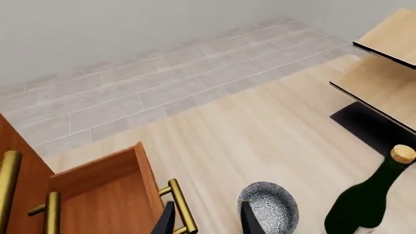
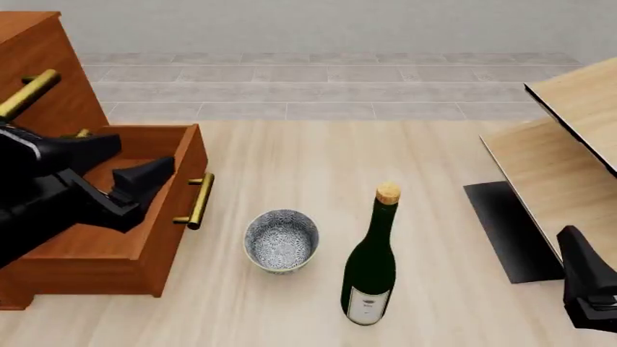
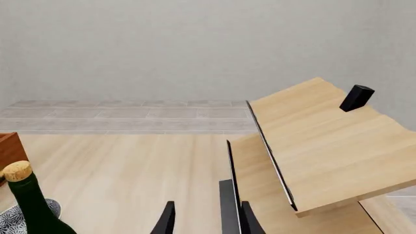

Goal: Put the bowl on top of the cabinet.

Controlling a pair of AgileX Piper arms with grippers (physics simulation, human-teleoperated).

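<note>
The speckled blue-grey bowl (image 2: 280, 241) stands upright on the wooden floor, just right of the cabinet's pulled-out drawer (image 2: 144, 217). The reddish-brown cabinet (image 2: 43, 79) with brass bar handles fills the left side. My left gripper (image 2: 121, 166) hovers open over the drawer, left of the bowl and holding nothing. In the left wrist view the bowl (image 1: 270, 207) lies beside one fingertip of the left gripper (image 1: 208, 222). My right gripper (image 2: 588, 289) is at the lower right, far from the bowl. In the right wrist view the right gripper (image 3: 208, 219) is open and empty.
A dark green corked bottle (image 2: 371, 267) stands right of the bowl. Pale slanted wooden furniture (image 2: 568, 152) with a black base occupies the right side. The drawer's brass handle (image 2: 199, 201) sticks out toward the bowl. Grey tiles lie at the back.
</note>
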